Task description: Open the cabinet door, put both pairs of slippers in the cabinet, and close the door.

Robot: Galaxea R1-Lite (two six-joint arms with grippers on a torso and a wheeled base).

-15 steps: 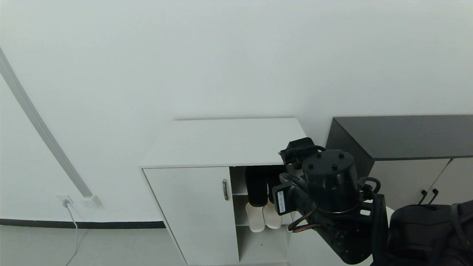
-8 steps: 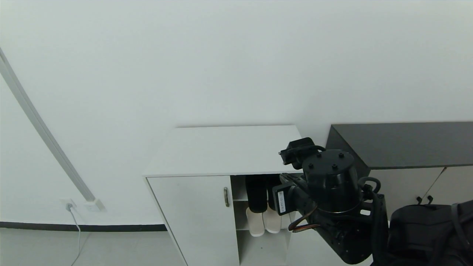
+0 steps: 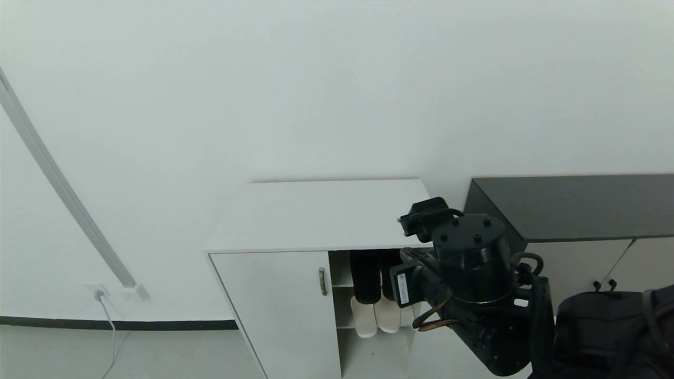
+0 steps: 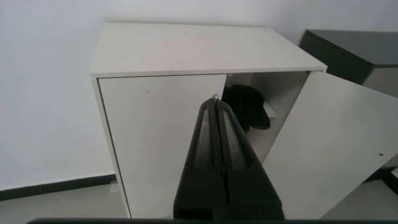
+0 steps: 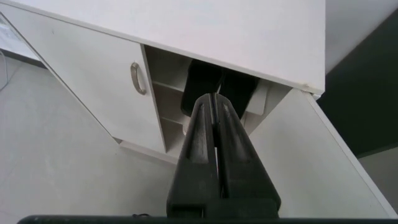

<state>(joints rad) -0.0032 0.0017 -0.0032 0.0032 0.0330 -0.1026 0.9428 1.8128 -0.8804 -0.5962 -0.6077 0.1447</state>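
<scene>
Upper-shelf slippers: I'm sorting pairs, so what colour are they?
The upper-shelf slippers are black, clearest in the head view.

Door (image 4: 339,143) open wide, slippers (image 3: 365,276) crowding cabinet (image 3: 316,216)

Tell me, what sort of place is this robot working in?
Probably a home-style entryway, or a mock-up of one: a white wooden shoe cabinet against a bare white wall, black slippers and white slippers on its shelves, and a dark-topped sideboard beside it.

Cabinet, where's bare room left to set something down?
The bottom compartment, under the white slippers, is bare, and so is the cabinet top. Above that compartment it is crowded: black slippers over the white.
</scene>
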